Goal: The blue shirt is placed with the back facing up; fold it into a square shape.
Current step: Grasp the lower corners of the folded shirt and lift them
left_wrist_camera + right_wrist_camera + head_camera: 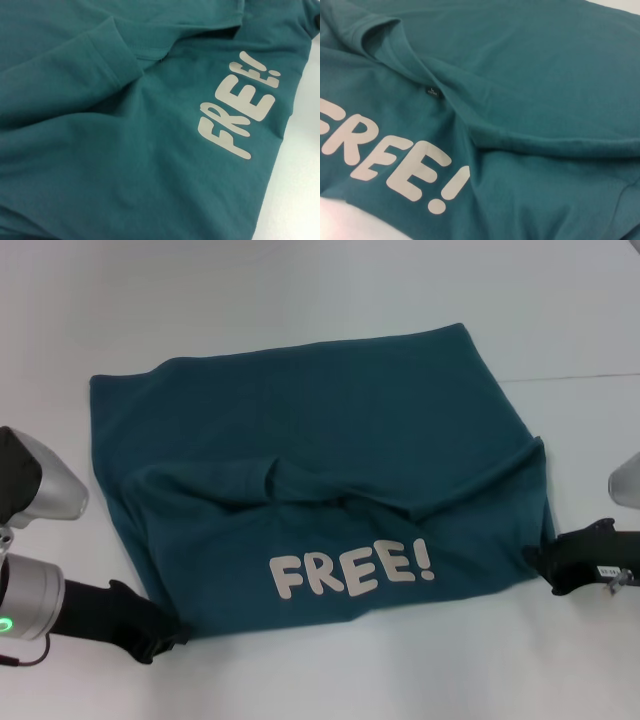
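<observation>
Plain white table

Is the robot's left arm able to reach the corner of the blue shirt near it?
Probably yes. The left gripper is already at the near left corner of the blue shirt, at the fold's edge, with nothing in between. The right gripper is at the opposite edge.

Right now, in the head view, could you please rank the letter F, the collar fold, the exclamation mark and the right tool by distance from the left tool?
From the left tool, at the blue shirt's near left corner:
1. Letter F, the print's left end.
2. Collar fold, beyond the print.
3. Exclamation mark, the print's right end.
4. Right tool, at the shirt's right edge.
</observation>
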Tool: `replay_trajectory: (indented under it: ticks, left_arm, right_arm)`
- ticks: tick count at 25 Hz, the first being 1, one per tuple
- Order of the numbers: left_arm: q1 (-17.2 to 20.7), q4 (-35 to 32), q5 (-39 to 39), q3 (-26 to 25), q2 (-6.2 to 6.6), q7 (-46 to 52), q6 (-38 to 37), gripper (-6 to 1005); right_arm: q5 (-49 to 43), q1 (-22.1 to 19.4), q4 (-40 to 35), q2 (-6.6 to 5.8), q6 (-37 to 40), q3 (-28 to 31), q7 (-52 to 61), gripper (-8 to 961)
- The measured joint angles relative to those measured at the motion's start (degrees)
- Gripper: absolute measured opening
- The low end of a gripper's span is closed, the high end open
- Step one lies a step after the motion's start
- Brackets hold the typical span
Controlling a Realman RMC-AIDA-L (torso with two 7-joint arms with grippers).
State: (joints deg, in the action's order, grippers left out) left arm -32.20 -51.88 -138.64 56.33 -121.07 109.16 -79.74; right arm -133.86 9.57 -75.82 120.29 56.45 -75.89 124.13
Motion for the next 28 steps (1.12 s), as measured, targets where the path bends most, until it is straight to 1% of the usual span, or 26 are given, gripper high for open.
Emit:
replay_trajectory:
  ticks: [6,11,14,15,20,25,28]
  left_arm:
    - [1.4,-2.18,-0.99,-0.03,-0.18,-0.24,-2.6,45]
    - [2.76,-3.89,-1.02,-0.25,-0.41,-0.45,-4.82,46]
    - [4.18,-6.2,-1.03,-0.3,-1.06,-0.45,-6.37,45]
    - [4.18,-6.2,-1.03,-0.3,-1.06,-0.45,-6.37,45]
    - [6.24,-10.29,-1.03,-0.42,-2.08,-0.16,-8.45,46]
    - [7.43,-12.8,-1.0,-0.58,-2.73,0.02,-9.9,46]
    - [7.85,-13.18,-0.83,-0.57,-2.84,0.03,-10.42,45]
  right_arm:
    - [0.08,-3.64,-3.96,0.03,-1.69,-3.12,-0.03,35]
    - [0.75,-5.58,-5.65,0.19,-1.96,-3.47,-1.49,36]
    - [2.58,-6.53,-6.03,0.2,-1.68,-3.47,-2.73,36]
    - [3.74,-7.15,-6.25,0.22,-1.67,-3.44,-3.59,36]
    - [7.67,-9.84,-7.6,0.4,-1.99,-3.23,-6.85,35]
    - [8.13,-11.74,-8.31,0.62,-1.99,-3.43,-8.16,36]
    - [9.79,-12.95,-8.45,0.66,-2.0,-3.47,-9.86,36]
